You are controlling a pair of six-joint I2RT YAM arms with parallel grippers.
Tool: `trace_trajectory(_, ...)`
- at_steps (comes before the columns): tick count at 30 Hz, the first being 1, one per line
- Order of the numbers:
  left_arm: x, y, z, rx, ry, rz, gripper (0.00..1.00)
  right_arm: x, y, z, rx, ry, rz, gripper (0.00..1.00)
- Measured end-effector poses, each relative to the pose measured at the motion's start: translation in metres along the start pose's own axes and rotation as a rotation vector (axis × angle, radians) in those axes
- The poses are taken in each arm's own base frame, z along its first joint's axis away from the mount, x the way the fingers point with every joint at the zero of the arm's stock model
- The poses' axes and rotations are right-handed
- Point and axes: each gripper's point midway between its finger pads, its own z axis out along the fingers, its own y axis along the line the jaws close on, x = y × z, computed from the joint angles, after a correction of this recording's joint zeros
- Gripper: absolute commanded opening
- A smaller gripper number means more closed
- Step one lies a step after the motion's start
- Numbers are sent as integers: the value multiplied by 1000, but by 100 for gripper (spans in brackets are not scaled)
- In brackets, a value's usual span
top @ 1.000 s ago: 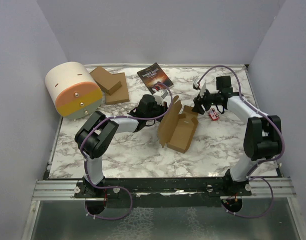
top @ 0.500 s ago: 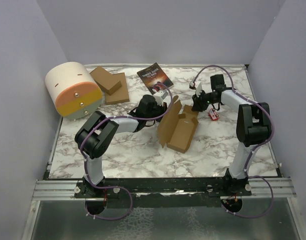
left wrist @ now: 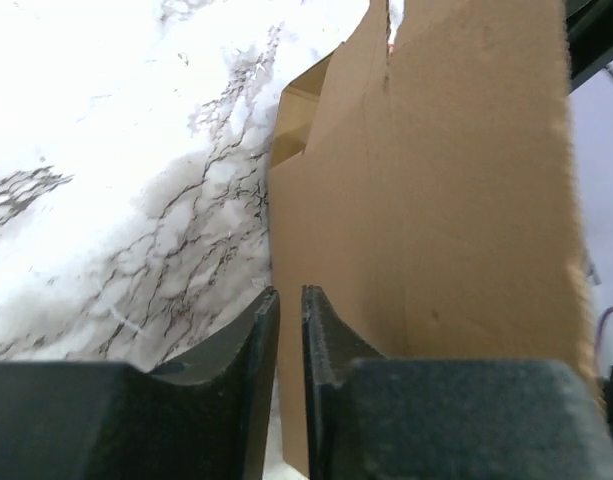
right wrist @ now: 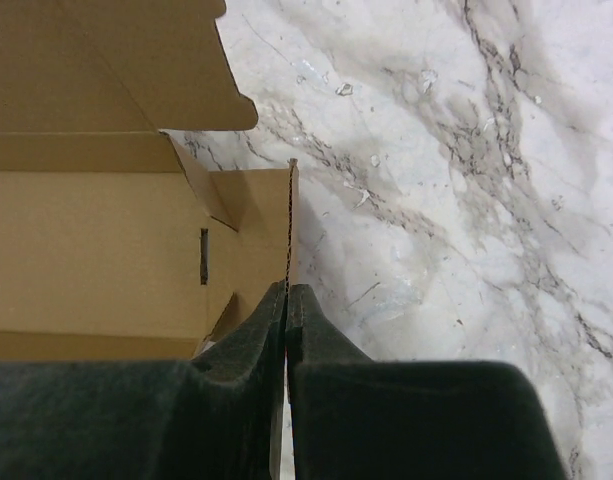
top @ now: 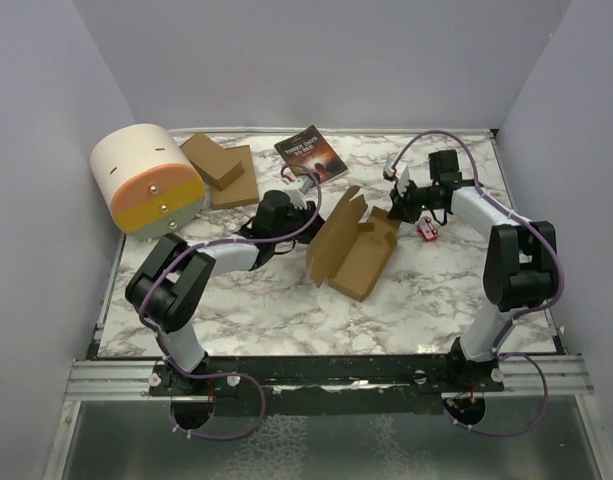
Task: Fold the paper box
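Observation:
The paper box [top: 354, 250] is brown cardboard, half folded, with its flaps standing up in the middle of the marble table [top: 256, 300]. My right gripper [top: 396, 210] is at its far right corner. In the right wrist view the right gripper [right wrist: 287, 287] is shut on the thin upright edge of a box [right wrist: 86, 250] wall. My left gripper [top: 304, 222] sits just left of the box. In the left wrist view the left gripper [left wrist: 291, 292] shows a narrow gap between its fingers with nothing pinched, and the box [left wrist: 446, 200] panel stands right ahead.
A cream and orange drum-shaped container [top: 146, 180] stands at the back left. Beside it lies a stack of flat cardboard pieces [top: 221, 170]. A dark book [top: 310, 153] lies at the back centre. A small red object [top: 427, 231] rests under the right forearm. Walls enclose the table.
My left gripper has opened a little and drawn back to the left, off the box's left flap. My right gripper has shut on the box's right edge. The box has shifted slightly left.

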Motion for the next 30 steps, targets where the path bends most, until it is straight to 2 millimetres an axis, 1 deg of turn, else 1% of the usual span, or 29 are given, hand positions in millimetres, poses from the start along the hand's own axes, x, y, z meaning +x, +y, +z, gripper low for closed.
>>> trace_trajectory(2, -5, 2, -16, 0, -36, -38, 29, -5, -1, -3, 12, -13, -14, 1)
trace_trajectory(4, -11, 1, -29, 10, -68, -66, 31, -6, -2, -4, 20, -20, -25, 1)
trace_trajectory(7, -32, -6, -47, 74, -144, -109, 39, -1, 1, -2, 16, -17, -26, 1)
trace_trajectory(10, -49, -13, -58, 146, -189, -135, 45, 1, 2, -1, 13, -15, -24, 1)
trace_trajectory(12, -55, -22, -63, 202, -201, -148, 49, 1, 1, -1, 14, -17, -26, 1)
trace_trajectory(15, -58, -35, -71, 275, -203, -158, 52, 0, 1, 0, 15, -20, -28, 1)
trace_trajectory(18, -57, -45, -79, 322, -197, -170, 58, 0, 1, 0, 14, -22, -29, 1)
trace_trajectory(22, -58, -56, -90, 359, -198, -170, 60, -1, 1, 0, 13, -25, -30, 1)
trace_trajectory(26, -60, -60, -96, 314, -171, -129, 60, -1, 2, 0, 11, -27, -30, 1)
trace_trajectory(30, -62, -55, -91, 213, -133, -60, 60, -1, 2, -1, 11, -28, -30, 1)
